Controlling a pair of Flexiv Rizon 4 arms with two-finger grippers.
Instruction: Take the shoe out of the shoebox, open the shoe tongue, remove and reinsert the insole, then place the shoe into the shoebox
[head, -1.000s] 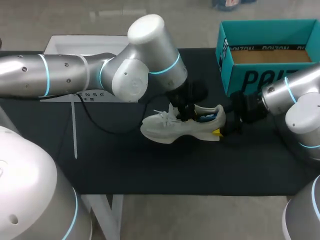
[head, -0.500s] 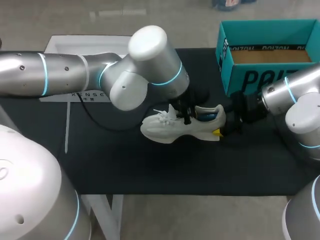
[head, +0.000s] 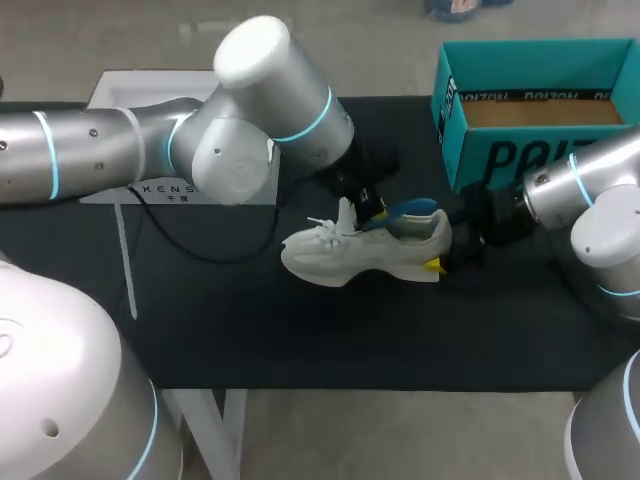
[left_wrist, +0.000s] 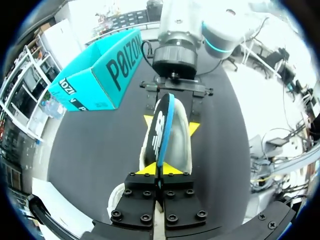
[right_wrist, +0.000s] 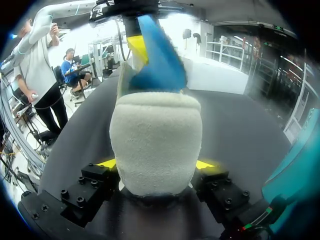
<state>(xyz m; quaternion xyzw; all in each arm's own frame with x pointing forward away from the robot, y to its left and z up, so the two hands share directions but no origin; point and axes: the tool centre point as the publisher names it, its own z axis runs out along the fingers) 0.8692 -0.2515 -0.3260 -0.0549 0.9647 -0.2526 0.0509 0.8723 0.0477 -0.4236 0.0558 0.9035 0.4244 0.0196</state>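
A white shoe (head: 360, 255) lies on its sole on the black table, toe toward the left. My left gripper (head: 366, 213) is shut on the middle of the blue insole (head: 408, 209), which rises at a slant out of the shoe's opening. In the left wrist view the insole (left_wrist: 164, 125) stands edge-on between the shut yellow tips of my left gripper (left_wrist: 159, 170), above the shoe (left_wrist: 184, 145). My right gripper (right_wrist: 155, 165) clasps the shoe's heel (right_wrist: 155, 135) from both sides. The teal shoebox (head: 540, 120) stands open at the back right.
A white box (head: 150, 90) lies at the table's back left, and a black cable (head: 195, 245) trails across the mat beside it. Bare black mat (head: 330, 340) stretches in front of the shoe.
My left gripper has shut on the insole and drawn back up and leftward. The blue insole now sticks out of the shoe. The right arm and shoe stayed put.
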